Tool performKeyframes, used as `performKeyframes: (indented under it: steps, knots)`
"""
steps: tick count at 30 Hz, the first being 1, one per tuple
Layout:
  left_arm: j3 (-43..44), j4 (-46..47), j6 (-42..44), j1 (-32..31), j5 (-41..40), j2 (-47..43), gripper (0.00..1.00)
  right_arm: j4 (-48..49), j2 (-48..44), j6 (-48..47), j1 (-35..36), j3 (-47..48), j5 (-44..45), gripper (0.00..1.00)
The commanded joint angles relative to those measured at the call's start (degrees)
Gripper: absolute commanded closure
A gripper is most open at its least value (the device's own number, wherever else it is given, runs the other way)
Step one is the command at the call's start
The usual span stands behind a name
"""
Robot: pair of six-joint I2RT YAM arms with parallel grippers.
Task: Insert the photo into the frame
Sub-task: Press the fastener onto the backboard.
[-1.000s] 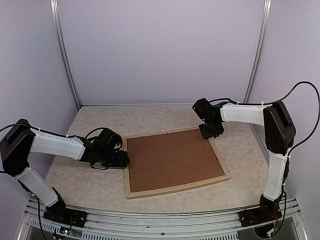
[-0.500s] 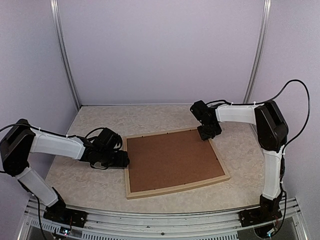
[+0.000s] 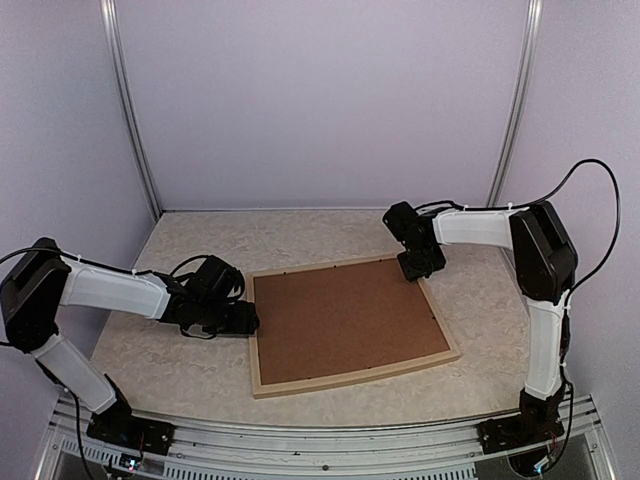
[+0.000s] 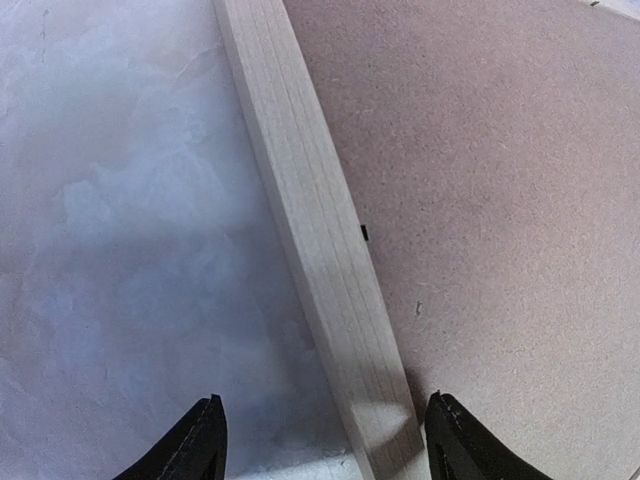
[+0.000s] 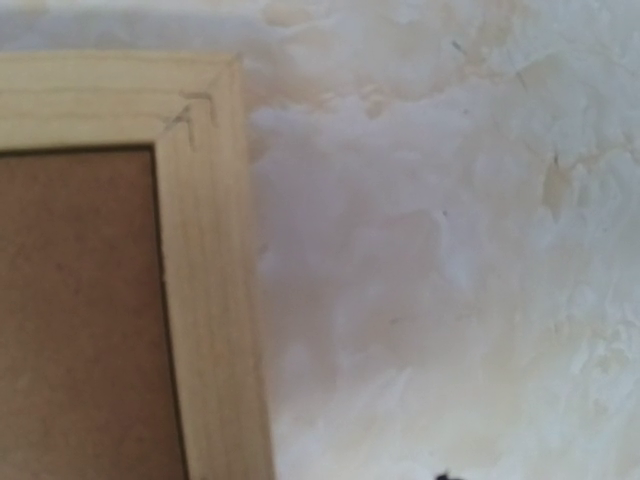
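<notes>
- The frame (image 3: 350,373) lies flat on the counter (image 3: 200,250) between the two arms. Its long sides run left to right and skew slightly, with the left end nearer the arms' bases.
- A brown board (image 3: 345,320) fills the opening inside the wood.
- The photo is nowhere in view. It may lie under that board, but I cannot tell from here.
- The left tool (image 3: 243,320) reaches in low from the left and meets the frame's left short rail (image 4: 310,220) partway along.
- That rail runs from near to far, square across the tool's reach.
- In the left wrist view, the left tool's fingers (image 4: 195,445) stand apart on either side of the rail. One is over bare counter and the other over the board, close against the wood.
- A clear gap shows on the counter side, so this tool is open around the rail and is not pinching it.
- The right tool (image 3: 420,268) hangs over the far right corner of the frame.
- Its own camera shows the mitred corner (image 5: 205,250) off to one side and plain counter below, so it sits just outside the wood.
- Its fingertips barely show, and I cannot tell whether it is open or closed.
- By my judgement the left arm is better placed for the next move. Closing across that short rail would give it a hold, while the right tool would first have to shift inward to reach the corner.
</notes>
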Motion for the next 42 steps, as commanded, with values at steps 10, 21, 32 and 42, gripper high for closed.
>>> performKeyframes:
  steps: [10,21,32,42]
  knots:
    - [0.73,-0.08,0.73,0.24,0.05,-0.42,0.32,-0.46,-1.33,1.00,-0.51,-4.46,-0.90,0.52]
    - [0.76,-0.25,0.73,0.11,0.06,-0.33,0.32,-1.29,-1.17,1.76,0.63,-6.43,0.49,0.52]
    - [0.75,-0.25,0.82,0.15,-0.06,-0.07,0.32,-2.46,0.19,5.86,4.65,-9.14,1.55,0.52]
    - [0.47,-0.42,0.78,0.22,-0.28,-0.50,0.32,-2.22,4.42,7.76,7.86,-7.66,0.30,0.52]
